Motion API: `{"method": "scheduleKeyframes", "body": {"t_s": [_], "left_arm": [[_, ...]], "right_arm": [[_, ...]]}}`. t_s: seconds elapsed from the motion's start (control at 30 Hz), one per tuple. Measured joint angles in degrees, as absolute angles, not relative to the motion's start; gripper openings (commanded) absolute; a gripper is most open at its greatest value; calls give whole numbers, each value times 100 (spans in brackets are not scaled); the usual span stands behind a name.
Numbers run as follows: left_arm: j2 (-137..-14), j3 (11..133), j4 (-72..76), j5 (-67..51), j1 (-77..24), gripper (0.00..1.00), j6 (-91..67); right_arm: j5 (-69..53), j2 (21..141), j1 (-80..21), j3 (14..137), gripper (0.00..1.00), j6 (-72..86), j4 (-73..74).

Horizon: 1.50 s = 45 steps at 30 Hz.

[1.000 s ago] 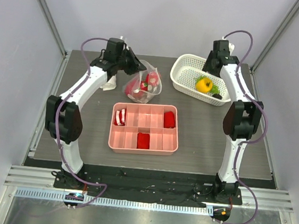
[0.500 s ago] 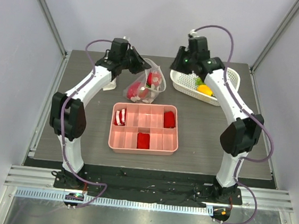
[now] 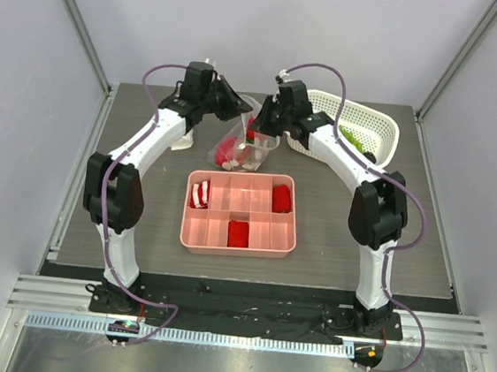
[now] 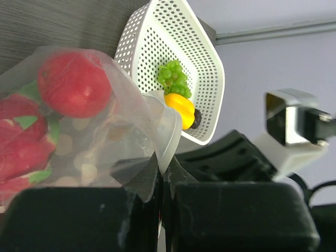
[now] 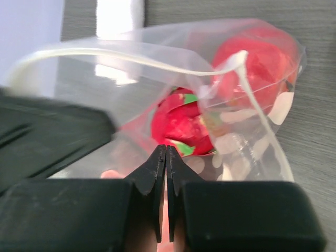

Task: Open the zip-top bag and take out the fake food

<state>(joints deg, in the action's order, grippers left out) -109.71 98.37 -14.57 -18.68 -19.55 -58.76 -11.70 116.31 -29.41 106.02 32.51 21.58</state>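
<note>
Working on the removing step, judging by the layout: find the zip-top bag [image 3: 239,149] at the far middle of the table [image 3: 358,242], just behind the pink tray [image 3: 266,234], held by the left arm only. Note the left gripper [image 4: 161,170] pressed together on a fold of the clear film at one side of the mouth, and the right gripper [image 5: 166,152] likewise squeezed to a hairline slit over the open mouth, seemingly with nothing nipped between, though hard to confirm from the wrist view. Count the mouth as already parted: see the zip strip [image 5: 241,55] arching in an open loop rather than lying sealed flat. Spot the fake food [image 5: 181,123] inside, red rounded pieces with green bits, resting low in the pouch; treat removal as not yet done for these. Notice a yellow pepper [image 4: 179,107], a green bunch [image 4: 173,77] and a dark piece [image 4: 195,119] lying in the white basket [image 4: 157,42] just to the right of the bag. Next, probably: open the right gripper, keeping the left pinch on the film; then reach in, or tip the pouch, to bring the red pieces out. Expect slippery, floppy plastic; guard against a lip sliding out of a pinch, and against crowding, with both wrists close together above the bag.
</note>
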Motion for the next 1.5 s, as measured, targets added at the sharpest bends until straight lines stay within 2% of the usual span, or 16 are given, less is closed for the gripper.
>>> {"method": "scheduleKeyframes", "body": {"t_s": [0.1,0.27,0.53,0.73,0.8,0.9,1.0,1.1,1.23,1.3,1.4,1.43,1.5], "left_arm": [[-10971,9837,-1459,-1868,-1955,0,-5876],[-10971,9837,-1459,-1848,-1955,0,-5874],[-10971,9835,-1461,-1776,-1955,0,-5837],[-10971,9819,-1461,-1667,-1964,0,-5828],[-10971,9813,-1461,-1627,-1964,0,-5826],[-10971,9813,-1468,-1588,-1964,0,-5811],[-10975,9815,-1490,-1555,-1964,0,-5795],[-11004,9867,-1553,-1540,-1964,0,-5758],[-11065,10042,-1684,-1538,-1964,0,-5653],[-11076,10099,-1734,-1542,-1964,0,-5645],[-11078,10106,-1767,-1542,-1964,0,-5634],[-11080,10106,-1767,-1551,-1964,0,-5631],[-11085,10106,-1785,-1549,-1966,0,-5631]], "right_arm": [[-1170,11858,-2941,10510,12,3256,2034],[-1055,12215,-2952,10527,12,3271,1837],[215,12394,-2967,10641,21,3096,2034],[904,12527,-2963,11207,40,2847,2327],[893,12663,-2947,11437,40,2757,2362],[652,12884,-2932,11666,49,2622,2320],[246,12943,-2921,11581,46,2563,2154],[-213,12969,-2912,11559,47,2567,1973],[-624,12969,-2912,11358,68,2661,1476],[-703,12980,-2912,11236,72,2668,1369],[-725,13056,-2904,11225,82,2646,1317],[-725,13089,-2902,11227,90,2624,1297],[-683,13146,-2904,11229,99,2561,1199]]}}
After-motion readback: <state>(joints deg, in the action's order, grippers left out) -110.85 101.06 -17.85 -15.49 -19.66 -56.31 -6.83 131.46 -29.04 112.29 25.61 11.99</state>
